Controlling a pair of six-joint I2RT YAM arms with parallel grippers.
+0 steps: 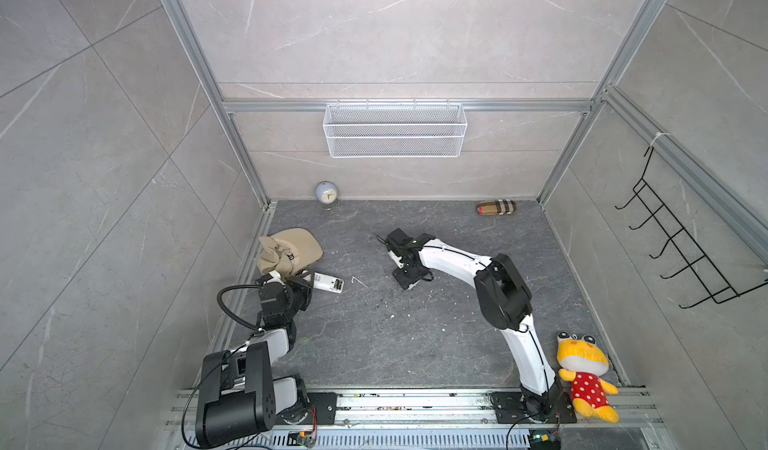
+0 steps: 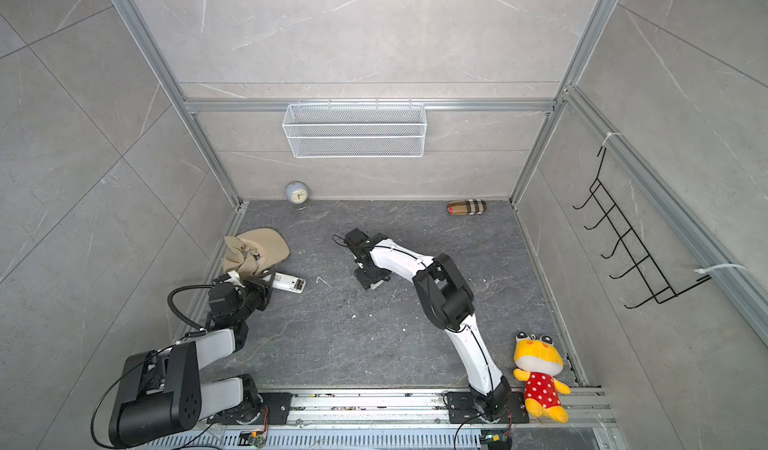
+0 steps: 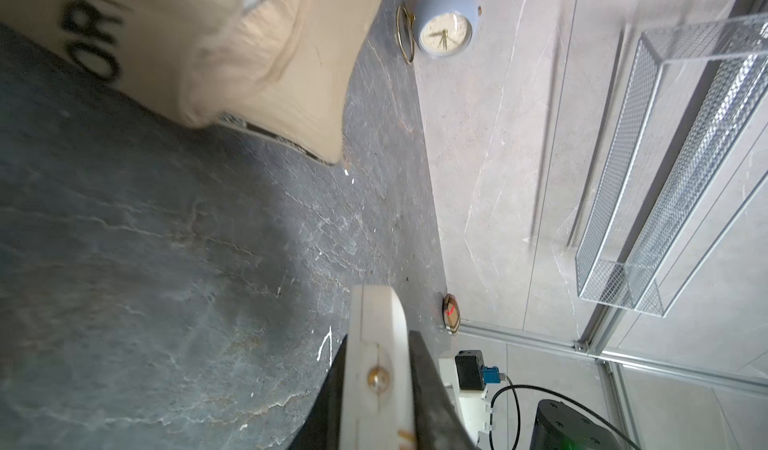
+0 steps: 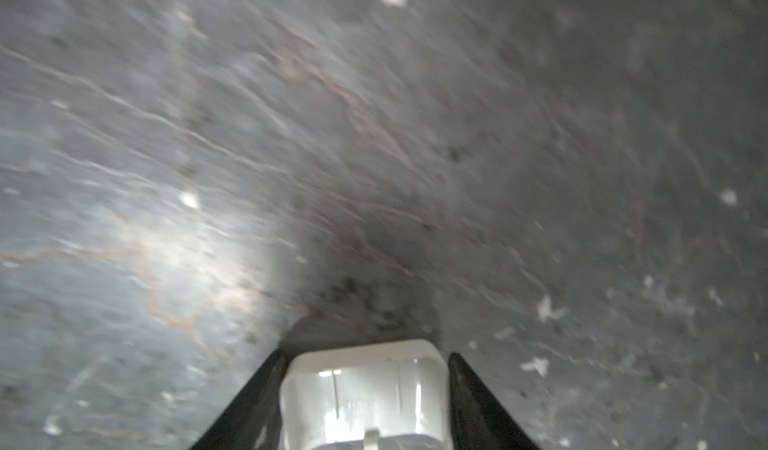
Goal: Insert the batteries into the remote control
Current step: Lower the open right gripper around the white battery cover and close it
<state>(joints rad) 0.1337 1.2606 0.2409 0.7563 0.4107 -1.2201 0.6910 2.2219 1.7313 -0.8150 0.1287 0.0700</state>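
Both top views: your left gripper clamps the white oblong plastic remote control beside the tan cloth cap.
Left wrist: jaws tight against the remote's sides.
Right wrist: your right gripper, part-open, pinches the white plastic back cover.
Batteries: cannot tell.

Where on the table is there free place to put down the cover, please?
Widest bare patch for the cover: the table's middle, down to the front rail. Also free: the far strip between clock and plaid case, and the right side between that case and the plush. Crowded: the left edge, where cap, remote and left gripper meet.
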